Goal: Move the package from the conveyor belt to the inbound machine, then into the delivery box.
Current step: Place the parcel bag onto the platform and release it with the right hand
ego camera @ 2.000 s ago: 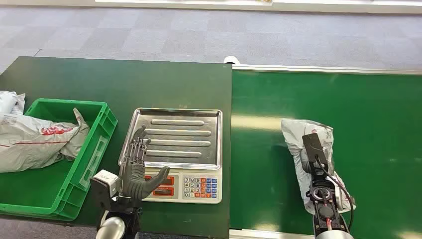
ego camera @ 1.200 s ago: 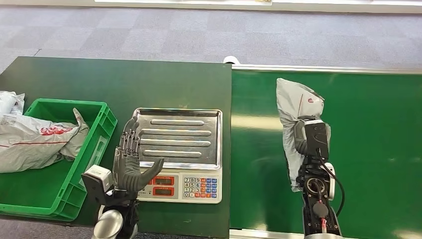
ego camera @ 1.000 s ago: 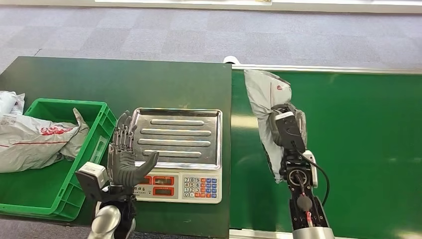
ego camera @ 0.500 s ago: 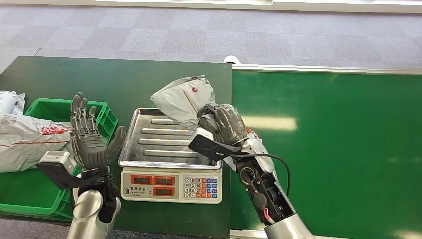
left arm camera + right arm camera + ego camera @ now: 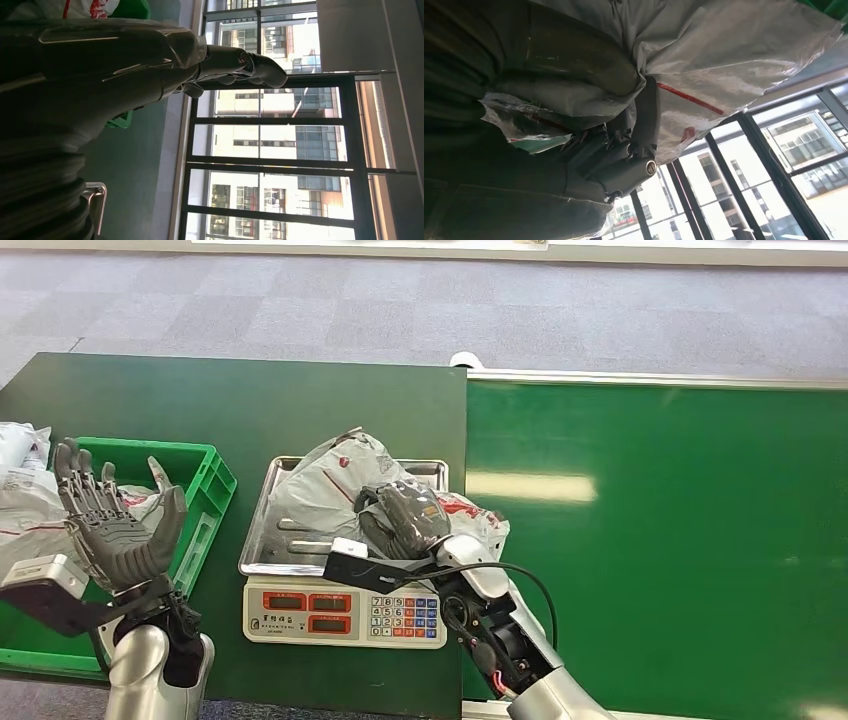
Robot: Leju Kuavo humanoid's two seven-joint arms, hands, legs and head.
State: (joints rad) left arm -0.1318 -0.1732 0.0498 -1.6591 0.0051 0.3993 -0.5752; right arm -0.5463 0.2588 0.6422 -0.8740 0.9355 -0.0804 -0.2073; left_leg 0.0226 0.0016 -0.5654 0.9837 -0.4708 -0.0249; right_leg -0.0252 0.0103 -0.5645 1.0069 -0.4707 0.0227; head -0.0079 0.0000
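A grey plastic package (image 5: pixel 330 485) with red markings lies across the steel tray of the scale (image 5: pixel 345 612), the inbound machine, at the table's middle. My right hand (image 5: pixel 405 518) grips the package from its right side, fingers wrapped in the plastic; the right wrist view has the same package (image 5: pixel 704 65) bunched in my right hand (image 5: pixel 624 150). My left hand (image 5: pixel 110 530) is raised, palm up and fingers spread, over the near right corner of the green delivery box (image 5: pixel 205 502). Nothing is in it, and the left wrist view has my left hand (image 5: pixel 150 60) bare too.
The green conveyor belt (image 5: pixel 660 540) fills the right side, bare of packages. Other grey packages (image 5: pixel 30 510) lie in the delivery box and beside it at the far left. The dark green table (image 5: pixel 240 405) stretches behind the scale.
My right hand carried the package from the belt leftward and up onto the scale's tray. My left hand lifted and swung left from the scale's front to above the green box.
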